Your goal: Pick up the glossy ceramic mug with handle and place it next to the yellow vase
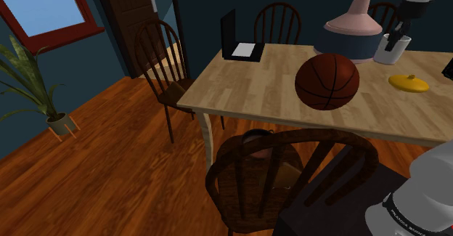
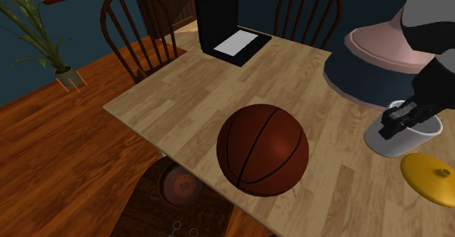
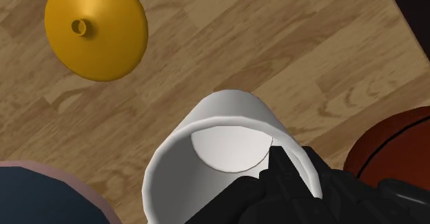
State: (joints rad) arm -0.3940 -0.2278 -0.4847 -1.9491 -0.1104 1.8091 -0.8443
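Mug (image 2: pixel 401 146), white, standing on the table (image 2: pixel 182 104) at the second exterior view's right, between lamp (image 2: pixel 379 53) and yellow vase (image 2: pixel 430 176). Claw (image 2: pixel 395 125) closed on its rim. Grabbing step, probably. Next: lift gently, then set down right beside that vase.

the counter (image 1: pixel 261 89) is a light wood-grain top on pale legs, standing on a reddish-brown plank floor (image 1: pixel 109 176). an open black laptop (image 1: pixel 238 42) sits at its far corner in the shoulder view, a dark orange basketball (image 1: pixel 327 81) rests toward the near edge, and behind the ball stands a lamp (image 1: pixel 352 35) with a pink and dark blue base. just beside that base is the white mug (image 1: pixel 386 54), and near it, not touching, the flat yellow vase (image 1: pixel 409 83) lies on the wood.
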